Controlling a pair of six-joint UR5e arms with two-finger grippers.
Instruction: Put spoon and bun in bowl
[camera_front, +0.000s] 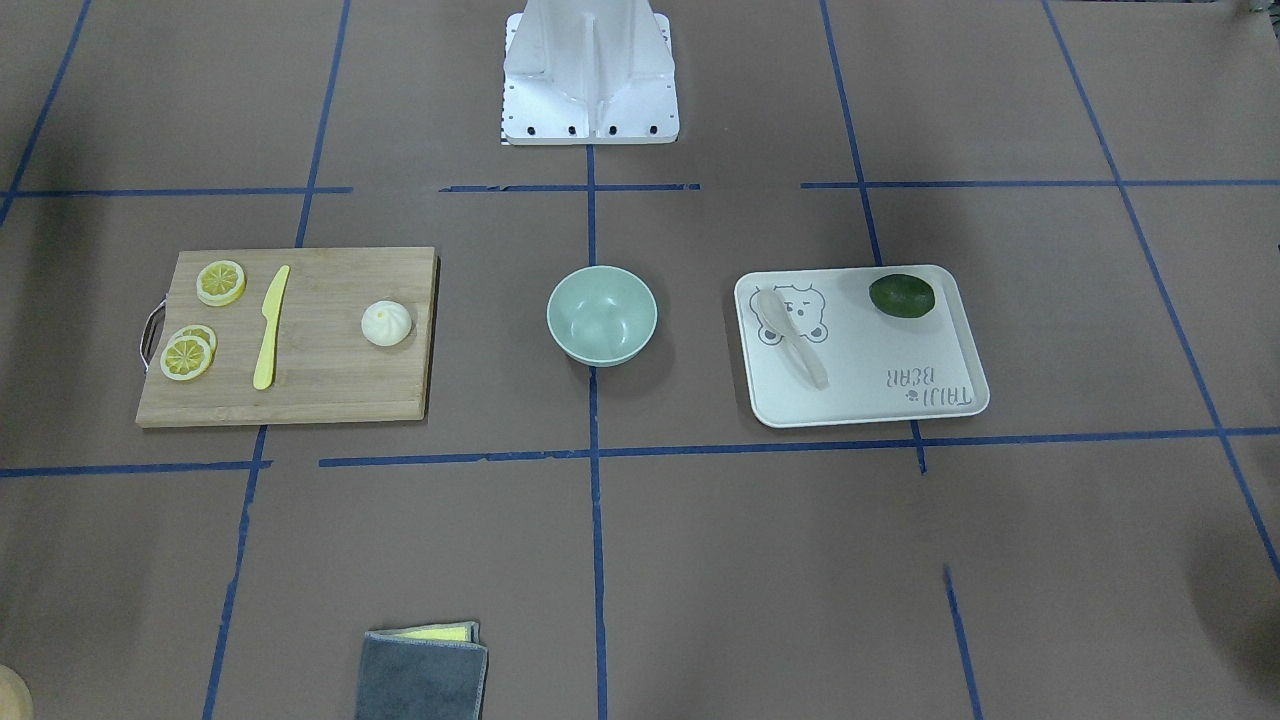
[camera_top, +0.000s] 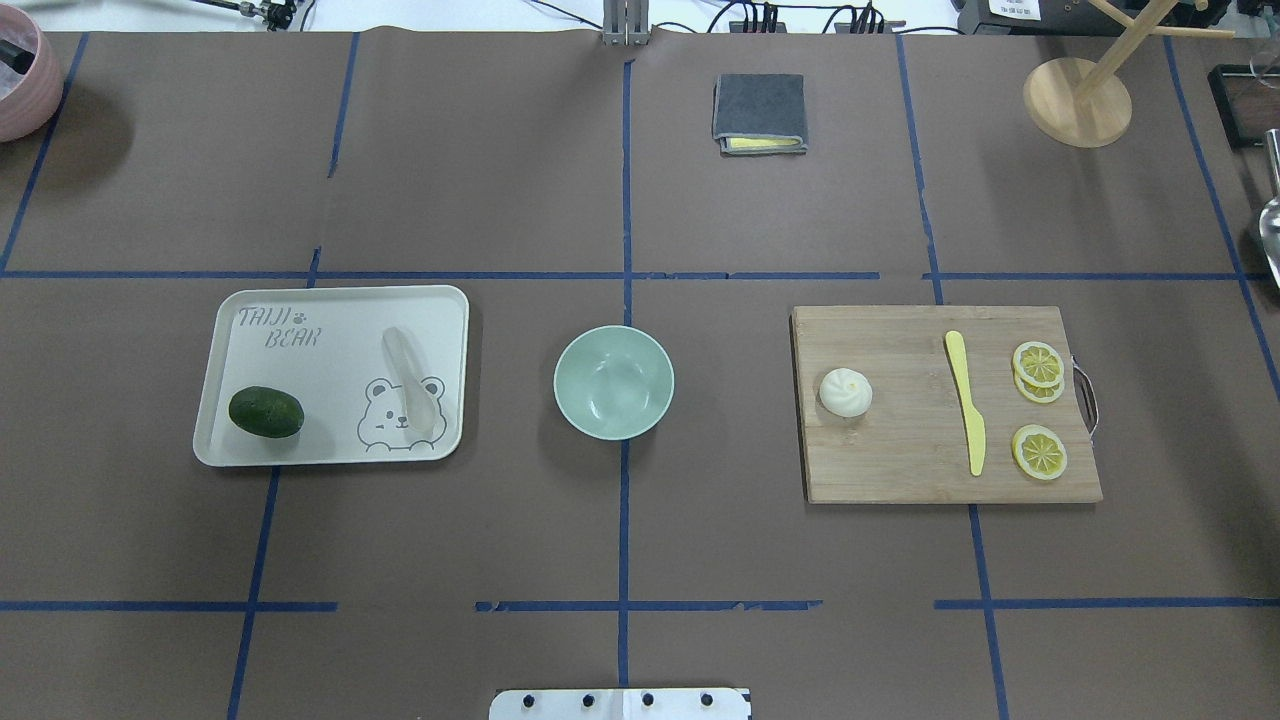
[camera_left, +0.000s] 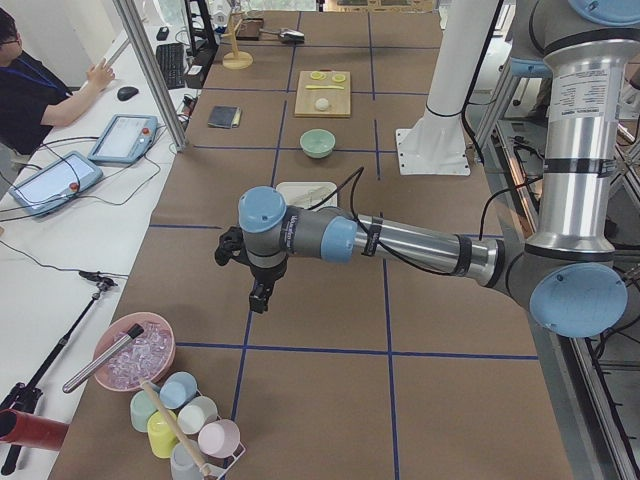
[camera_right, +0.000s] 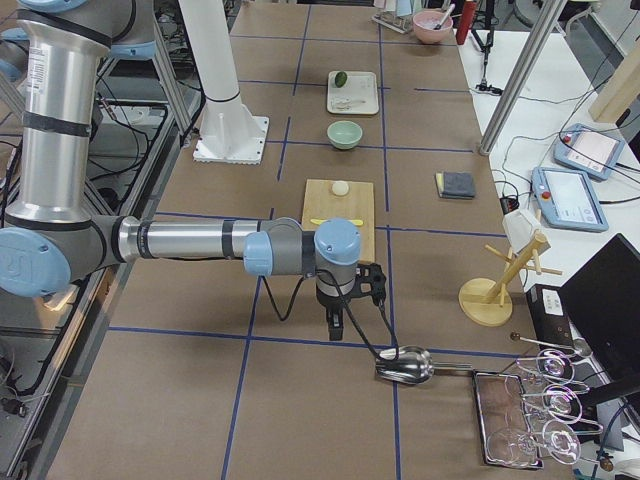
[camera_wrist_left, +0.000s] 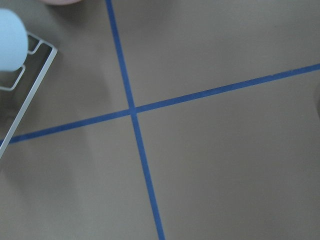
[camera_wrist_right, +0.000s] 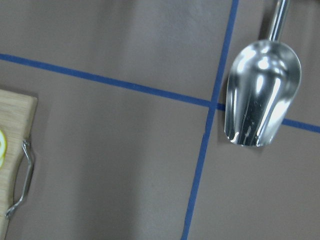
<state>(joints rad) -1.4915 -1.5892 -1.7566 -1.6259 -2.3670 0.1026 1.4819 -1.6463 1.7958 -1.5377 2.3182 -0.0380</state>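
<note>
The pale mint-green bowl (camera_top: 613, 382) stands empty at the table's middle (camera_front: 601, 314). The pale spoon (camera_top: 410, 382) lies on the white bear tray (camera_top: 300, 450) to the bowl's left in the overhead view (camera_front: 795, 338). The white pleated bun (camera_top: 846, 392) sits on the wooden cutting board (camera_top: 900, 460) to the bowl's right (camera_front: 386, 324). My left gripper (camera_left: 258, 295) hangs over bare table, far from the tray. My right gripper (camera_right: 335, 325) hangs beyond the board, near a metal scoop (camera_right: 405, 365). Both grippers show only in the side views, so I cannot tell whether they are open or shut.
A dark green fruit (camera_top: 266, 412) lies on the tray. A yellow knife (camera_top: 966, 402) and lemon slices (camera_top: 1038, 365) lie on the board. A grey folded cloth (camera_top: 759, 112), a wooden rack (camera_top: 1078, 100) and a pink bowl (camera_top: 20, 80) stand at the far edge.
</note>
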